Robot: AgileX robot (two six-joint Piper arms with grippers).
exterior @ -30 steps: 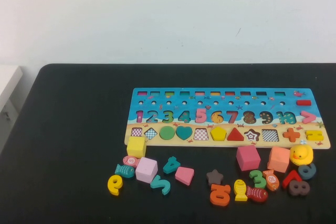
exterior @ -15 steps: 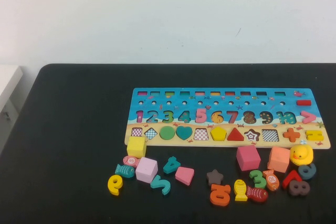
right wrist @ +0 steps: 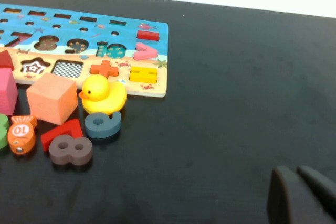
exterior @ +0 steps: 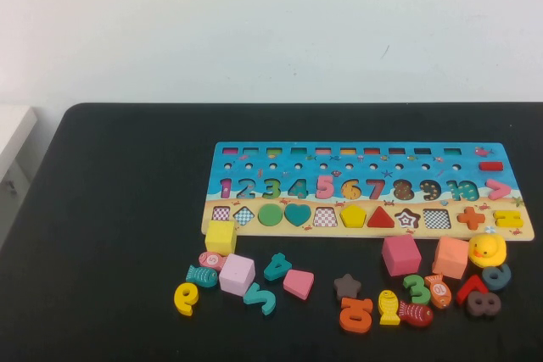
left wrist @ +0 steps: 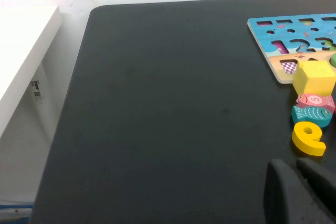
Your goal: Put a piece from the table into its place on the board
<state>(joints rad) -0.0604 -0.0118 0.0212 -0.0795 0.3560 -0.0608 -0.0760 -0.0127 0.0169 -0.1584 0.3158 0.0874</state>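
Observation:
The yellow pentagon piece [exterior: 353, 216] lies flat in its cut-out in the sandy lower band of the board [exterior: 356, 152], between a checkered empty slot and the red triangle. The board lies on the black table [exterior: 119, 209]; its corners show in the left wrist view [left wrist: 273, 38] and the right wrist view [right wrist: 121, 35]. Neither gripper shows in the high view. My left gripper [left wrist: 295, 167] is shut and empty, low over bare table near a yellow number [left wrist: 308, 137]. My right gripper [right wrist: 296, 174] is shut and empty over bare table, right of the board.
Loose pieces lie in front of the board: a yellow cube [exterior: 221, 236], a pink trapezoid-like piece [exterior: 298, 283], a pink cube [exterior: 237, 274], a duck [exterior: 487, 249], numbers and fish. A white cabinet [left wrist: 21, 51] stands beyond the table's left edge.

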